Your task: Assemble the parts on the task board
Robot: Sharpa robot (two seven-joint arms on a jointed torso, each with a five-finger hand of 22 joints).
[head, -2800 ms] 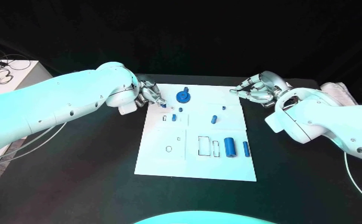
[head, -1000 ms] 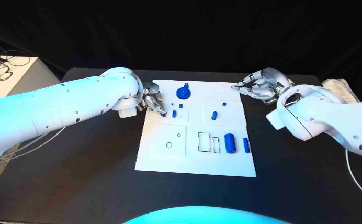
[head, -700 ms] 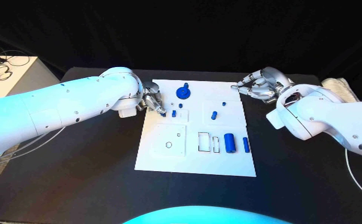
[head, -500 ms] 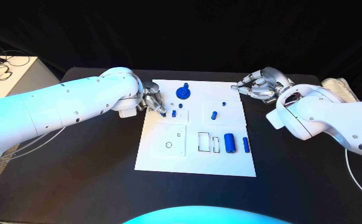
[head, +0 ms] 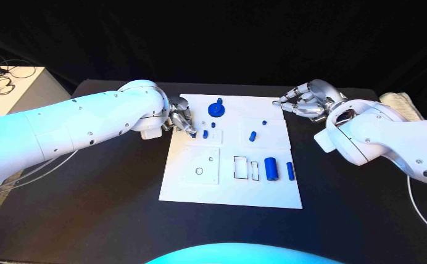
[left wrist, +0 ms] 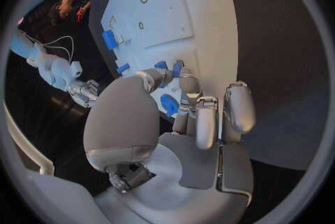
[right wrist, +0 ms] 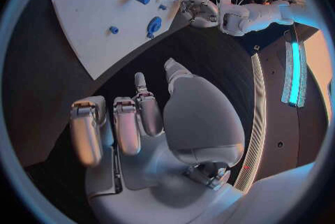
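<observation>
Left hand pinching a peg at the board's edge; right hand beside it, curled, empty.

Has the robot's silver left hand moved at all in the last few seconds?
Yes. Against the white task board, the left hand has slid toward the robot along the board's left edge, carrying a small blue part.

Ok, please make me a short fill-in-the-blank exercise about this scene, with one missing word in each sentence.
1. The task board is coloured ____.
2. The robot's ____ hand has its fingertips on a small blue part at the board's edge.
3. The right hand holds ____.
4. The round blue part lies nearer the board's ____ edge.

Missing words: white; left; nothing; far
</observation>
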